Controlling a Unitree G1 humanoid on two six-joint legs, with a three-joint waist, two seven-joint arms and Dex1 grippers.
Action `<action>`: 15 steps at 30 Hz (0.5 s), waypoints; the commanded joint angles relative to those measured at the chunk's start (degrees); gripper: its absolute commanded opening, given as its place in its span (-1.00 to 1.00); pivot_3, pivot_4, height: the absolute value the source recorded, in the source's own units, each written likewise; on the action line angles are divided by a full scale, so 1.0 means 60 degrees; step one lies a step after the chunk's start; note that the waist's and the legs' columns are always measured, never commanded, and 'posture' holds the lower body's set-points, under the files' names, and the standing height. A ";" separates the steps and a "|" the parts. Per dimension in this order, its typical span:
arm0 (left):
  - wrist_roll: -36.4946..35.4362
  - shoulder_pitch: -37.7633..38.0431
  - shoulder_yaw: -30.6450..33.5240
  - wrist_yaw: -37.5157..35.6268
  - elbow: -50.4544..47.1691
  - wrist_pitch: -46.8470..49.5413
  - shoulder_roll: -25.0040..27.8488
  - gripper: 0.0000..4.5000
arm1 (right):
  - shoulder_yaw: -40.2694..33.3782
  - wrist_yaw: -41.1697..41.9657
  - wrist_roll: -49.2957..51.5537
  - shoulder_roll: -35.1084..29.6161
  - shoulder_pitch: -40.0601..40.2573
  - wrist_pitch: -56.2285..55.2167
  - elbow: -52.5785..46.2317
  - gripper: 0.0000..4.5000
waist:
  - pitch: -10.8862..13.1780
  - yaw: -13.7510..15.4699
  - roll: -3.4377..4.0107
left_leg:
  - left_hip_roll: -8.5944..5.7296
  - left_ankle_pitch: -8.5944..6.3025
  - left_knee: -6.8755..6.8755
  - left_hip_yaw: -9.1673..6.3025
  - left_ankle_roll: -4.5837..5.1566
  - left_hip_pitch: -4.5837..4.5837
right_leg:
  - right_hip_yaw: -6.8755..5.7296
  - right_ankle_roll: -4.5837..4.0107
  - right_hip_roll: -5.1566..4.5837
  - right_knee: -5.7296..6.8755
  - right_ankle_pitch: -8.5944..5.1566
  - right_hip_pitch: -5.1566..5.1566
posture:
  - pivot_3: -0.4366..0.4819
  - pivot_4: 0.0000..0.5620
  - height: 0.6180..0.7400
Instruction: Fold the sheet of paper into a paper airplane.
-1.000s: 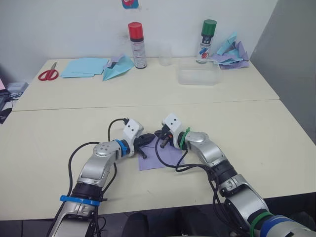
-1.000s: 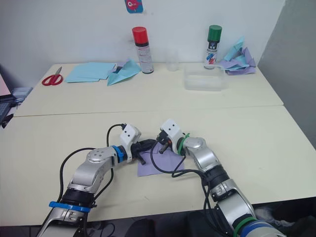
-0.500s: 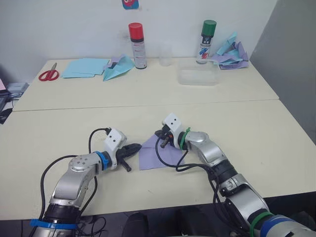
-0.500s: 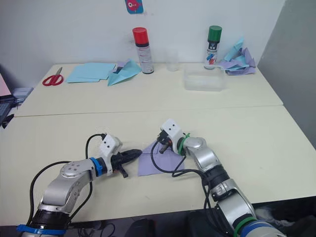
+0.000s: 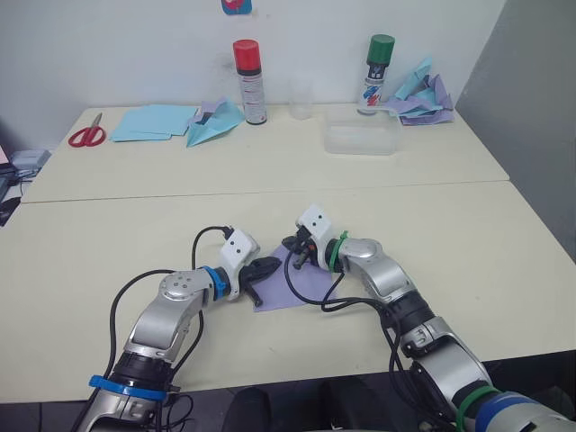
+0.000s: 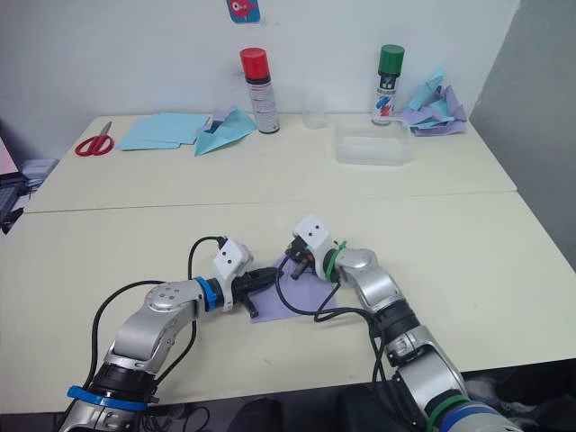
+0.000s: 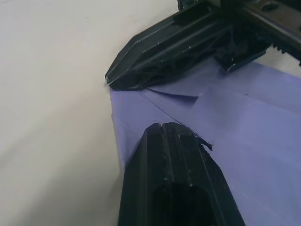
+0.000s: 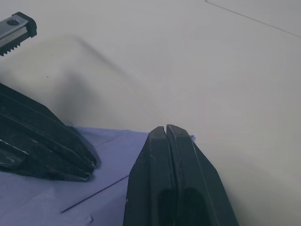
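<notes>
The sheet of paper (image 5: 274, 295), pale lavender with faint creases, lies flat on the near table between my two arms. My left gripper (image 5: 273, 266) is shut, and its tip (image 7: 164, 127) rests on the sheet near its far-left corner. My right gripper (image 5: 290, 245) is also shut, its tip (image 8: 166, 128) pressing down on that same far corner, where a small flap of paper is turned over. The two tips nearly meet. The paper airplane is at the back of the table.
At the back of the table are red scissors (image 5: 87, 136), light blue sheets (image 5: 153, 121), a light blue paper plane (image 5: 213, 126), a red-capped can (image 5: 248, 81), a green-capped can (image 5: 376, 74), a clear tub (image 5: 363, 139) and a heap of paper planes (image 5: 418, 94).
My left gripper drew back to the left off the sheet half a second ago and has now returned to its far-left corner. The right gripper has stayed put.
</notes>
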 commanded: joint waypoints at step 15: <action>0.0401 0.0758 0.0021 -0.0926 -0.1422 -0.0982 0.1389 -0.99 | -0.0134 0.0471 0.0448 -0.0792 0.0965 0.1000 -0.2240 -1.00 | 0.0045 0.0010 0.0006 | -0.0003 0.0000 0.0000 0.0004 -0.0001 -0.0003 | 0.0002 0.0000 -0.0016 -0.0006 -0.0001 -0.0002 | -0.05 -0.47 1.00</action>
